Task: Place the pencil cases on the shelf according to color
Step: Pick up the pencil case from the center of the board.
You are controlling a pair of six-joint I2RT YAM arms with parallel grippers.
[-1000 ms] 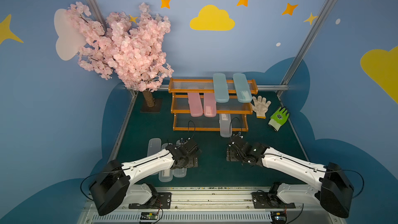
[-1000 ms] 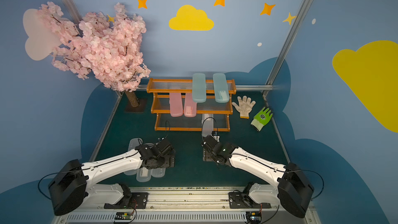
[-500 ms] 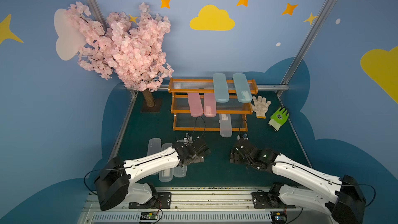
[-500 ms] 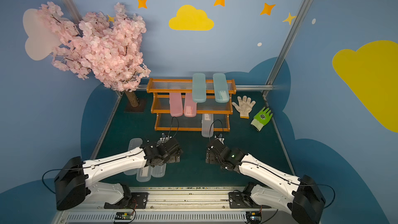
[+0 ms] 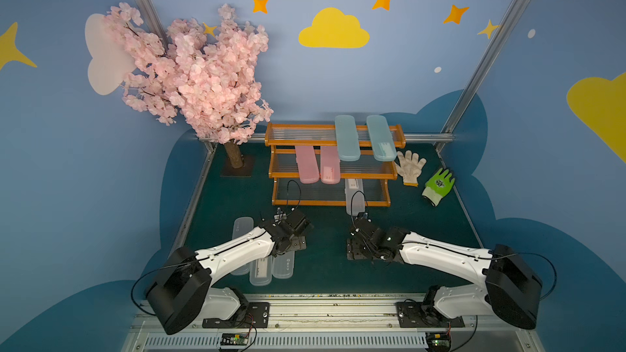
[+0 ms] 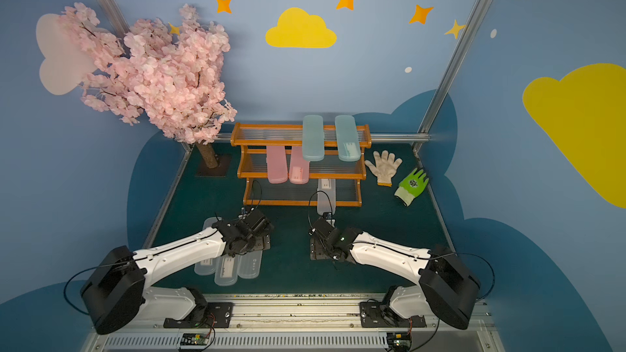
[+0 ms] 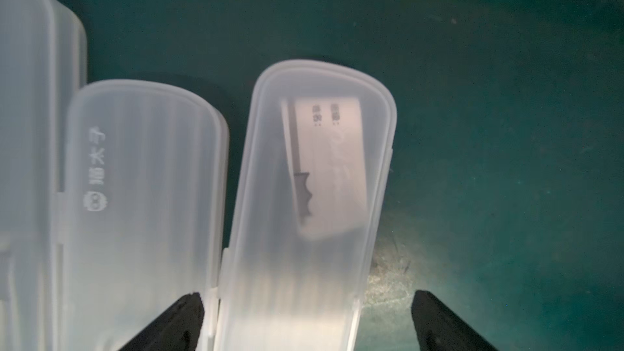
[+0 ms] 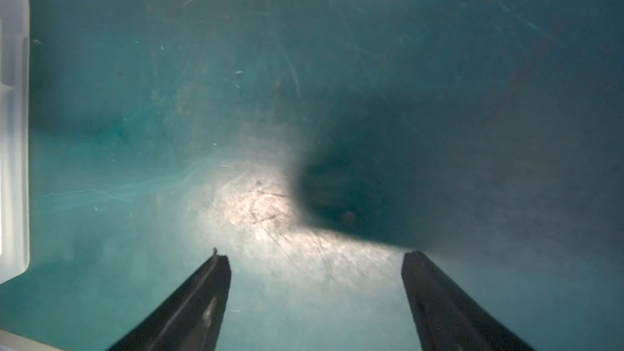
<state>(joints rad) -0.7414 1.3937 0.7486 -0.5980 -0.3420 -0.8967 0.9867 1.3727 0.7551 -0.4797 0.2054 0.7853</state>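
The shelf (image 5: 305, 203) is sorted by color, one color to a tier: two blue cases (image 5: 347, 137) lie across the top tier, two pink cases (image 5: 306, 164) sit side by side on the middle one, and a single clear case (image 5: 354, 194) rests on the bottom tier with its near end hanging over the front rail. That leaves the bottom tier as the likely home for the three clear cases on the bench (image 5: 325, 272), which lie close together under the left arm. The left tool (image 7: 307, 298) is released, its jaws spread wide on either side of the labelled case (image 7: 304, 197), so that case lies between them and runs away from the wrist. One jaw tip sits at the narrow seam between it and the neighbouring case (image 7: 141, 214), and that tight gap looks like the awkward part of a clean pinch. A third case (image 7: 23, 130) lies just beyond the neighbour. The right tool (image 8: 316, 256) is also released and grasping nothing, and it hangs over bare bench in front of the shelf, well apart from the group of three.
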